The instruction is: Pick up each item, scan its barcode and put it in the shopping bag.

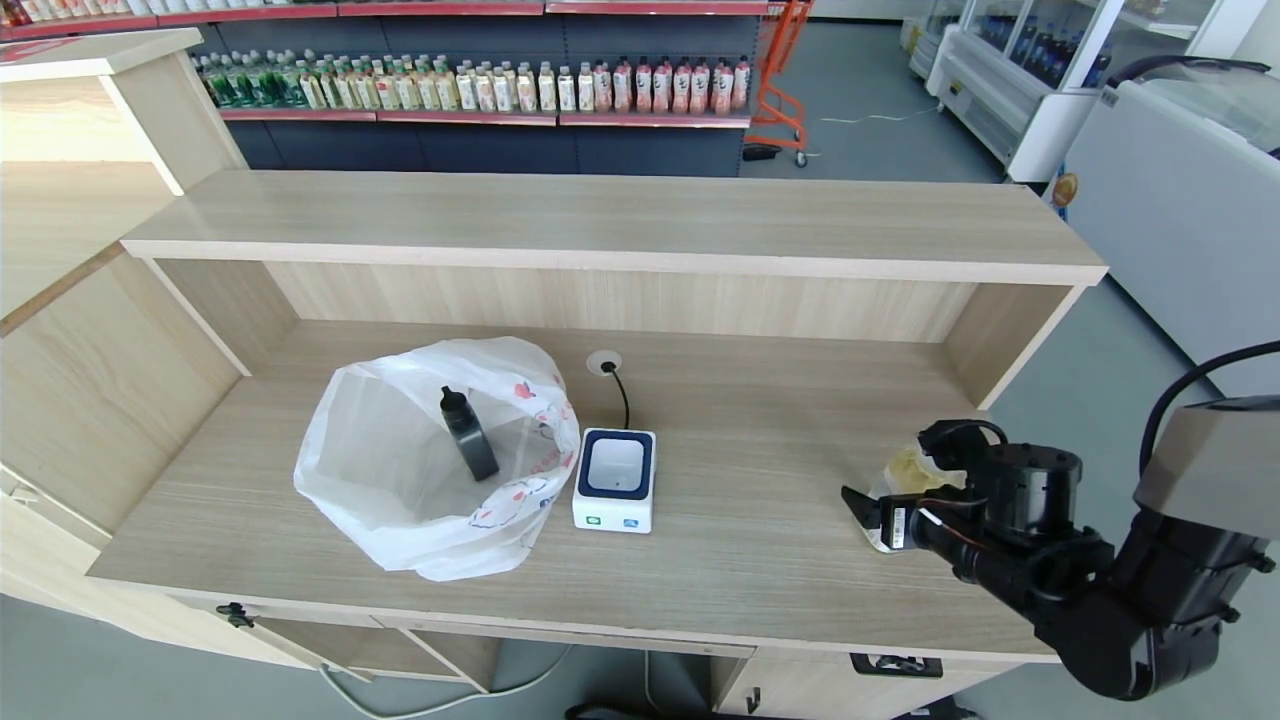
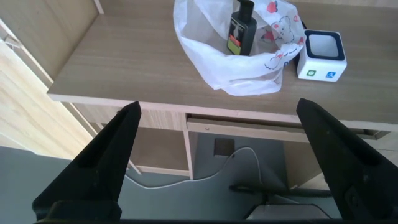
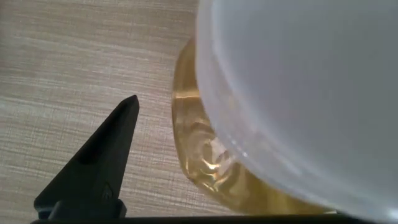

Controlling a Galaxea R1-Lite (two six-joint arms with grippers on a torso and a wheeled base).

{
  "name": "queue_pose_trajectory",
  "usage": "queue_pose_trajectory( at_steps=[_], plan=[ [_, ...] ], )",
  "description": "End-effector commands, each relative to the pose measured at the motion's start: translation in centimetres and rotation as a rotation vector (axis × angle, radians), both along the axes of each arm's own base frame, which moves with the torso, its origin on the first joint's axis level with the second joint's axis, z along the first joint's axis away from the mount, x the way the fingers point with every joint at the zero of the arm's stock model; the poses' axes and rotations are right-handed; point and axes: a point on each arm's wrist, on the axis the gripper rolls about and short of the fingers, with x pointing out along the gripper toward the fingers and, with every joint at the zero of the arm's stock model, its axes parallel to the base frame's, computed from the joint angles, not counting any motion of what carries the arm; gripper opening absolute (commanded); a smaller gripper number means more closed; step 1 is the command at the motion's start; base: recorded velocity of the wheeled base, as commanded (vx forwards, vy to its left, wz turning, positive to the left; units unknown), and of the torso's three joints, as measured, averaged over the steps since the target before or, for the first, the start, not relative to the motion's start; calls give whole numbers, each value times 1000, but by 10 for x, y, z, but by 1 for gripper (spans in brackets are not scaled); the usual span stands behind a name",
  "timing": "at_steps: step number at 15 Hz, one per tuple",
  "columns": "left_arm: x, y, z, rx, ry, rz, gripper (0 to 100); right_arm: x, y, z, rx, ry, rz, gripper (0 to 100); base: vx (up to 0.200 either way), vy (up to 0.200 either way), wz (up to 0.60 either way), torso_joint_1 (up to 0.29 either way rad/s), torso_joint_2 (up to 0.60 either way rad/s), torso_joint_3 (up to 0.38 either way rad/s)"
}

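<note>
A light wooden counter [image 1: 750, 570] with a raised back ledge fills the middle. Across the top run shelves [image 1: 480, 117] of bottles [image 1: 480, 90]. An orange cart [image 1: 780, 112] and white freezers [image 1: 1170, 190] stand upper right on grey floor [image 1: 880, 150].

Black jointed arm [image 1: 1100, 590], tapered black jaws

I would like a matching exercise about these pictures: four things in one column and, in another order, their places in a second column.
Things: 1 black bottle; 2 scanner; 3 yellowish container; 4 left gripper.
Places: A at the right gripper; B inside the shopping bag; C on the counter beside the bag; D in front of the counter.
Pairs: 1-B; 2-C; 3-A; 4-D.
</note>
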Motion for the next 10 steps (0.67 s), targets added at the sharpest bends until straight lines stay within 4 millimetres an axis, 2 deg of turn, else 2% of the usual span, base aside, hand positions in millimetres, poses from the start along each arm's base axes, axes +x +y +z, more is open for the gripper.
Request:
queue_pose_trajectory(
  at_steps=[1, 10],
  plan=[
    [0, 0, 0, 0, 0, 0, 100, 1, 0, -4, -2, 9, 2, 0, 0, 0, 0, 0, 0, 0],
    [0, 0, 0, 0, 0, -1, 100, 15, 4, -6, -77, -48, 30, 0, 0, 0, 0, 0, 0, 0]
  ],
)
